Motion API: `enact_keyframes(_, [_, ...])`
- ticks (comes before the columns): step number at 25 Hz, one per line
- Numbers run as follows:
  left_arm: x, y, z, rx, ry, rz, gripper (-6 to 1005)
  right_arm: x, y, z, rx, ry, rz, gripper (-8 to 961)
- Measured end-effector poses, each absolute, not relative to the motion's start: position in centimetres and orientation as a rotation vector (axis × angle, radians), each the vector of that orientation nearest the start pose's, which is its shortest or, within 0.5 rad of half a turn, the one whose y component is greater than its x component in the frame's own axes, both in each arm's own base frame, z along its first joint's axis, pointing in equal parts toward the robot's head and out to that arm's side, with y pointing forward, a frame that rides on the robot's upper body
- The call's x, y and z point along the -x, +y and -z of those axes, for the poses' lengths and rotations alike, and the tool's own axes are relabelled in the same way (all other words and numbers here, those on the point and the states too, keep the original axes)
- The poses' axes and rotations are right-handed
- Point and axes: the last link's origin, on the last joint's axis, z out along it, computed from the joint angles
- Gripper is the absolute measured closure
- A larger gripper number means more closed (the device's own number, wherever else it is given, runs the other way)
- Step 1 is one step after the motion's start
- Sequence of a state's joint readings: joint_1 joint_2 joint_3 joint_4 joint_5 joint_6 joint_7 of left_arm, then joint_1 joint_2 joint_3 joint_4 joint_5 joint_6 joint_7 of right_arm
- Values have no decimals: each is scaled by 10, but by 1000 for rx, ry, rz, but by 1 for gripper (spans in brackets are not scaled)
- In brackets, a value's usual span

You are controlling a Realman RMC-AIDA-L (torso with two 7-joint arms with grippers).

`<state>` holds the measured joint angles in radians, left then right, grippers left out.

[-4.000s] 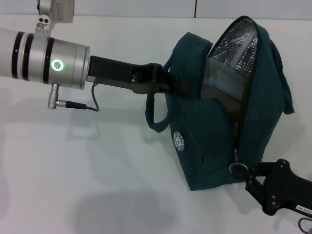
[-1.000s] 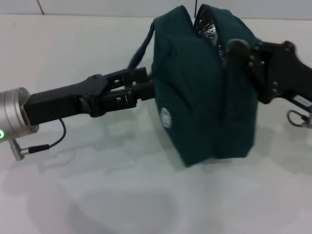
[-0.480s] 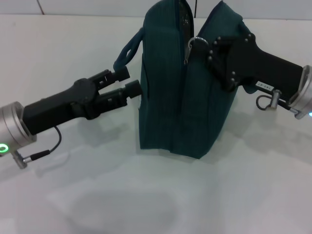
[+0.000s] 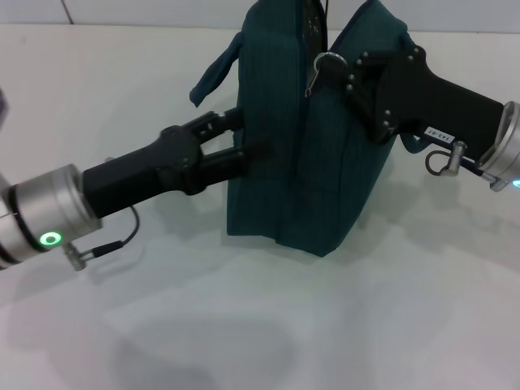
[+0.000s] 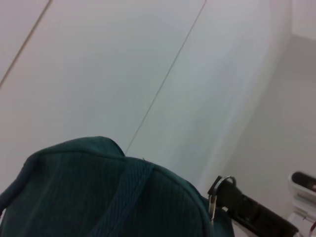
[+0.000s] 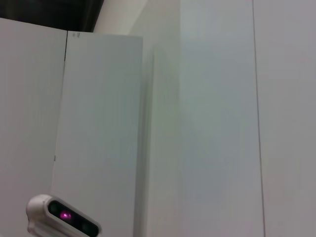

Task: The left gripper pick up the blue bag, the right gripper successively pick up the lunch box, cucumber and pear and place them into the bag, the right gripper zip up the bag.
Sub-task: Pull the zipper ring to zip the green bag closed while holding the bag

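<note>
The blue bag (image 4: 292, 162) stands upright on the white tabletop (image 4: 244, 325), a tall block of dark teal ribbed fabric with squared lower corners. It sits toward twelve o'clock in my head view. Its zipper seam runs down the face turned to me, closed along most of its length, with only a narrow dark gap at the very top. One soft loop handle (image 4: 213, 73) sticks out from the bag's upper edge at about ten o'clock of the bag.

My left claw (image 4: 236, 142) reaches in from eight o'clock. It is matte black plastic on a brushed metal wrist with a green ring light. Its two fingers are spread apart, released, their tips against the bag's left side and grasping nothing. From my left wrist I see the bag's rounded fabric top and a flat woven strap lying across it.

My right claw (image 4: 345, 69) comes in from three o'clock, black and angular with small screw heads. Its tips are at the metal ring pull (image 4: 328, 63), a thin round wire loop near the top of the zipper. The claw is clenched on the ring. My right wrist view shows pale wall panels and a white camera unit at the lower left.
</note>
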<state>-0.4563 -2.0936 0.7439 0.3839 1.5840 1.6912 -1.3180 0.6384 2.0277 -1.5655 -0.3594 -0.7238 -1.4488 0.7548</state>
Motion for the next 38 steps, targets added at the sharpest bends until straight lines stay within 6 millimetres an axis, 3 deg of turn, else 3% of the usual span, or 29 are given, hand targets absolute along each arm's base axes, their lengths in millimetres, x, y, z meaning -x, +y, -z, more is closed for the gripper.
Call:
enact_keyframes(10, [242,311,31,2463,-821,1302,133,-169,351,33,2443,25,-1269,947])
enact_keyframes(16, [241,316,32,2462,-795,1277,330,-168,351,32,2435,28,-1283,947])
enact_keyframes(26, [240,316,33,2481,-743,1254,750,-169,350,29,2414,35,-1311,947])
enact_keyframes(38, [237,307,44,2607,-721,1195,839,-165,354,18,2330,48,-1378,947])
